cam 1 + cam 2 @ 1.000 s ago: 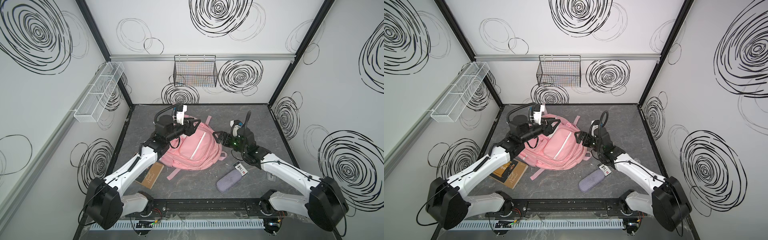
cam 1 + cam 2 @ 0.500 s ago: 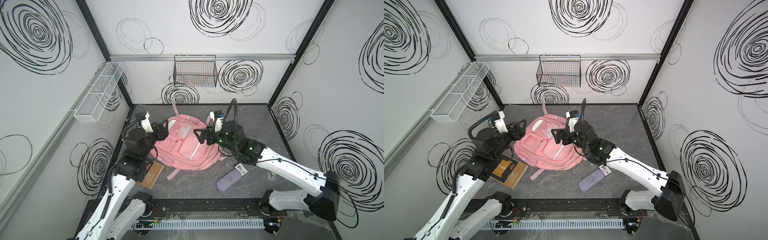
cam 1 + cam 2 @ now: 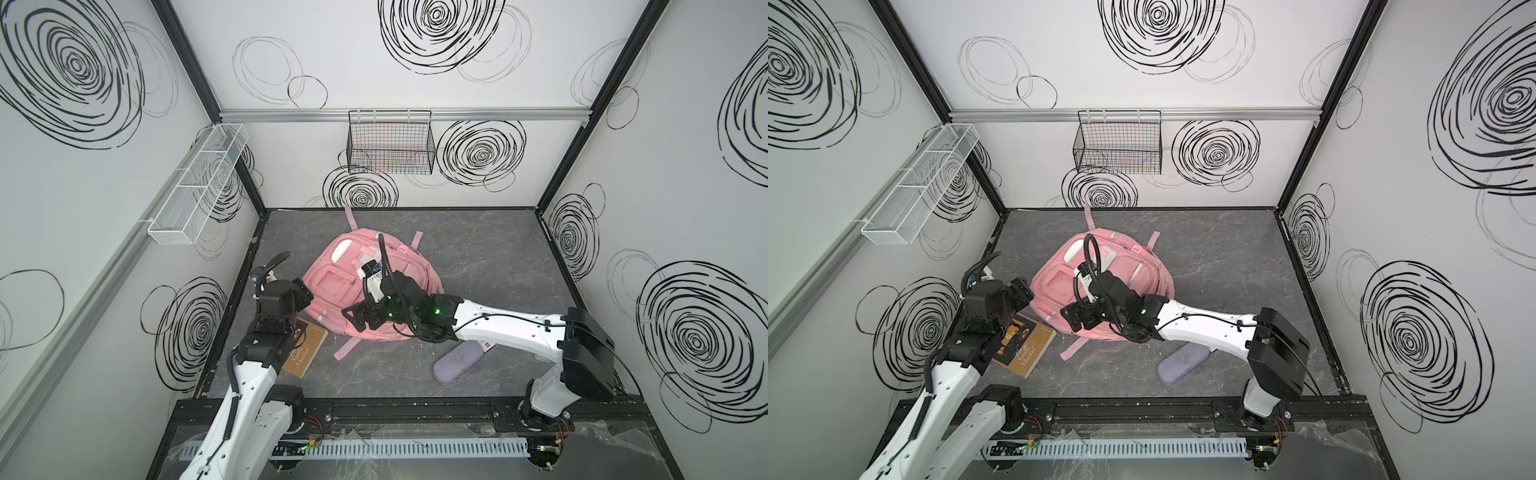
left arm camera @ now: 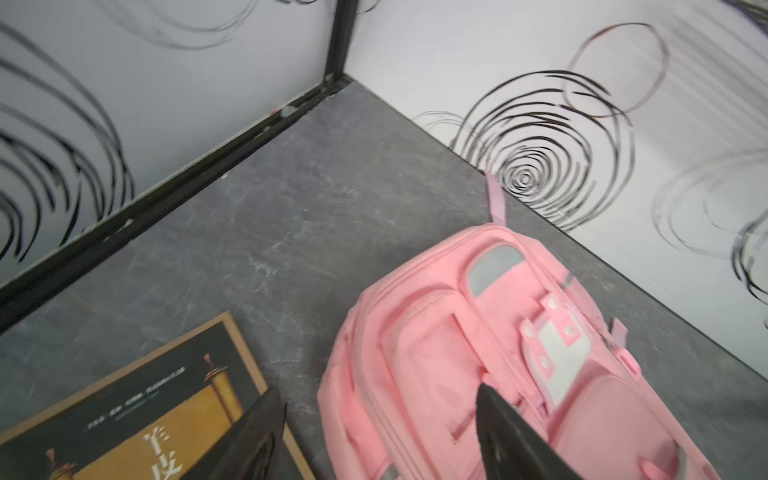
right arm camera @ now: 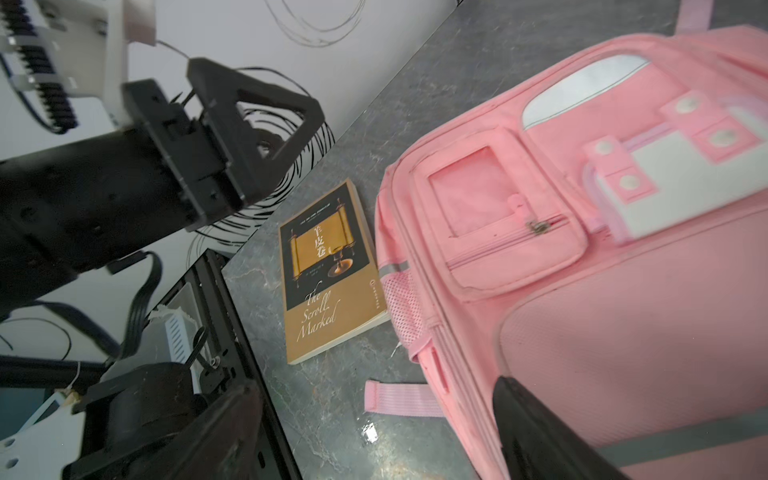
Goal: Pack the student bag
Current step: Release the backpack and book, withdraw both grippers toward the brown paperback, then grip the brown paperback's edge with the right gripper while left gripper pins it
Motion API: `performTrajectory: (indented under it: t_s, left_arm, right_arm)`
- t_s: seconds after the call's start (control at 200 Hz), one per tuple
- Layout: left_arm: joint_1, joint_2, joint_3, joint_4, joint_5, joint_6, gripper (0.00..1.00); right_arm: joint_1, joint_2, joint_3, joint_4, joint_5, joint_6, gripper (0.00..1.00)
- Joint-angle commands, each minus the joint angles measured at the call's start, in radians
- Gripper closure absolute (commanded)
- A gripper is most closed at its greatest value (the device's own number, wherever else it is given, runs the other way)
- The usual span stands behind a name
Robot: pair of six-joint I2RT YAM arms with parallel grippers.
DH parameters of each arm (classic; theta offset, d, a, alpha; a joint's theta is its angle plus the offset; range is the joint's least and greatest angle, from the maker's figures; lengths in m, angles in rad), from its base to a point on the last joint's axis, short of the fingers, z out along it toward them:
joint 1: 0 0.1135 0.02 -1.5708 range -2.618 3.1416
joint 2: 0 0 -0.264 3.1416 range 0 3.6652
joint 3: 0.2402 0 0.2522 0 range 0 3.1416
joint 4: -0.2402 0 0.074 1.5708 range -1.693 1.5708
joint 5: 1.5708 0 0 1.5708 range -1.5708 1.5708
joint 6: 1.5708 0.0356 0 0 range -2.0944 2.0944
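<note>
Within 1 second the left arm had come away from the student bag (image 3: 332, 286), which now lay flat, front up, mid-tabletop (image 3: 478, 257). The left pincer (image 4: 378, 390) had drawn back over the book (image 5: 328, 270), jaws wide and empty. The right pincer (image 5: 376, 382) hung wide and empty over the bag's lower corner. Loading could probably begin. The cover read "The Scroll Marked".

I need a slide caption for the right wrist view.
Open right gripper beside the large pink fabric backpack; a brown-and-black paperback book lies next to it on the grey table.
</note>
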State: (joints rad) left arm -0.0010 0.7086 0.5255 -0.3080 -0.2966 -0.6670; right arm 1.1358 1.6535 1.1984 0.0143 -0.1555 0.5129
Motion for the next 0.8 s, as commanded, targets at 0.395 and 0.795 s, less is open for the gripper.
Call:
performTrajectory:
  t_s: [0.395,0.795]
  left_arm:
    - [0.152,-0.173,-0.14,-0.254,-0.07,-0.361,0.2]
    - [0.105,-0.171,-0.151,-0.331,-0.091,-0.465,0.13]
  right_arm:
    - [0.037,0.237,0.147,0.038,-0.193,-0.053,0.1]
    - [-0.005,0.454,0.295,-0.036,-0.295,-0.069,0.13]
